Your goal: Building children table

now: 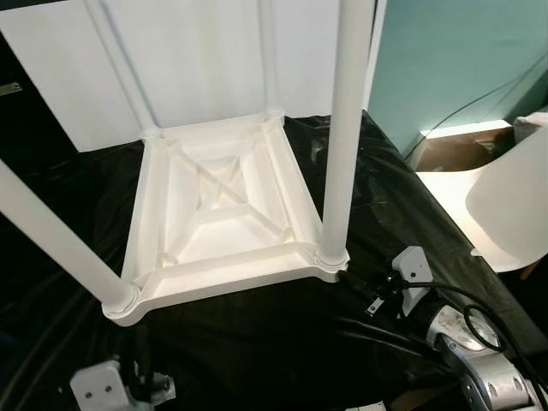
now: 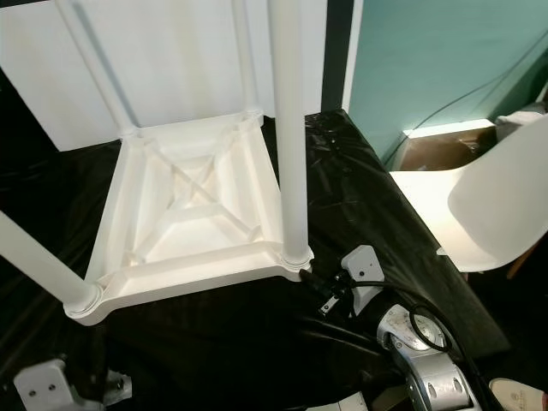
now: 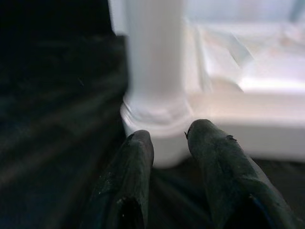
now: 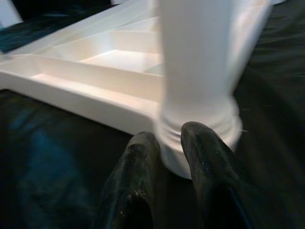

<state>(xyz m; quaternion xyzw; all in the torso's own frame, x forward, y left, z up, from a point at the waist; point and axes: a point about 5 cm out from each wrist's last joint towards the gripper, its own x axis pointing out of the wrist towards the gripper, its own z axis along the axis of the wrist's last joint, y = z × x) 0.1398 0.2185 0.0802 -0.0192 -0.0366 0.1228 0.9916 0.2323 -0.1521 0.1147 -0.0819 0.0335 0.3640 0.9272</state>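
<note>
Black plastic sheeting (image 1: pixel 257 342) carries the upturned white table (image 1: pixel 227 218) beside a teal wall (image 1: pixel 454 60).

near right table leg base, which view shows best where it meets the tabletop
The right wrist view: the leg base sits close up in its corner socket, the right gripper just before it. Both eye views show it smaller; the left wrist view shows the other near leg.

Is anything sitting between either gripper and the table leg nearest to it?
Nothing visible. The left gripper points straight at the base of the near left leg, its fingers slightly apart, with black cloth below. The right gripper sits right at the socket of the near right leg.
</note>
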